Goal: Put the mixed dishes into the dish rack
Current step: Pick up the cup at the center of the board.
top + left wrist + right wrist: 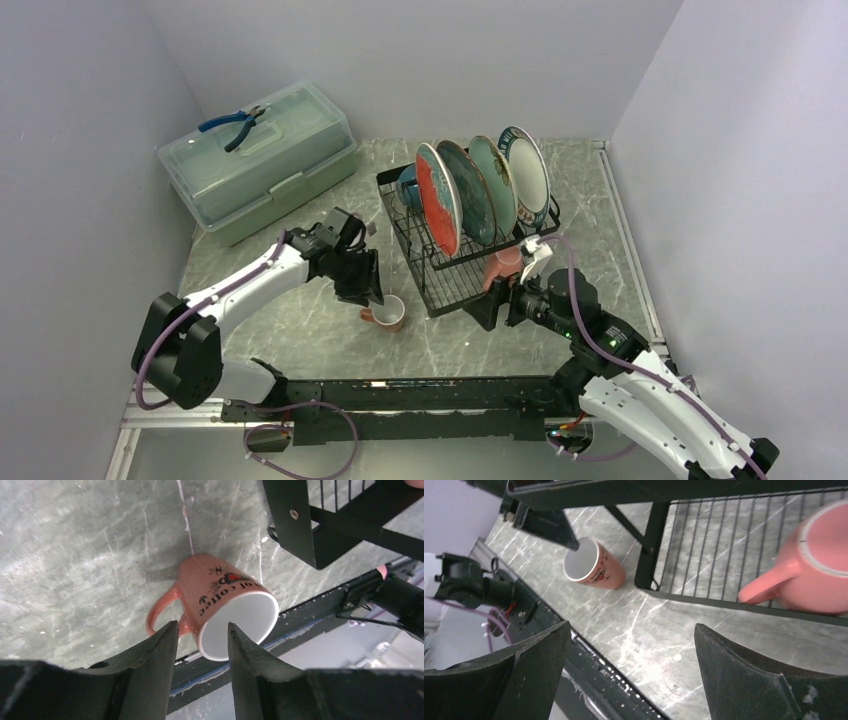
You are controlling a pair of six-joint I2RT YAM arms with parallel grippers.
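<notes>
The black wire dish rack (455, 275) holds four upright plates: red floral (438, 198), glossy teal (465, 190), pale green (493, 183) and white with a teal rim (525, 172). A blue bowl (408, 185) sits at its back left. One pink mug (503, 265) lies in the rack's front right and also shows in the right wrist view (819, 565). A second pink mug (388, 313) stands upright on the table, left of the rack. My left gripper (200, 630) is open just above its rim (240, 625), next to the handle. My right gripper (631, 627) is open and empty, in front of the rack (724, 545).
A translucent pale green lidded box (260, 170) with blue-handled pliers (235, 125) on top stands at the back left. Grey walls close in three sides. The black arm rail (400, 390) runs along the near edge.
</notes>
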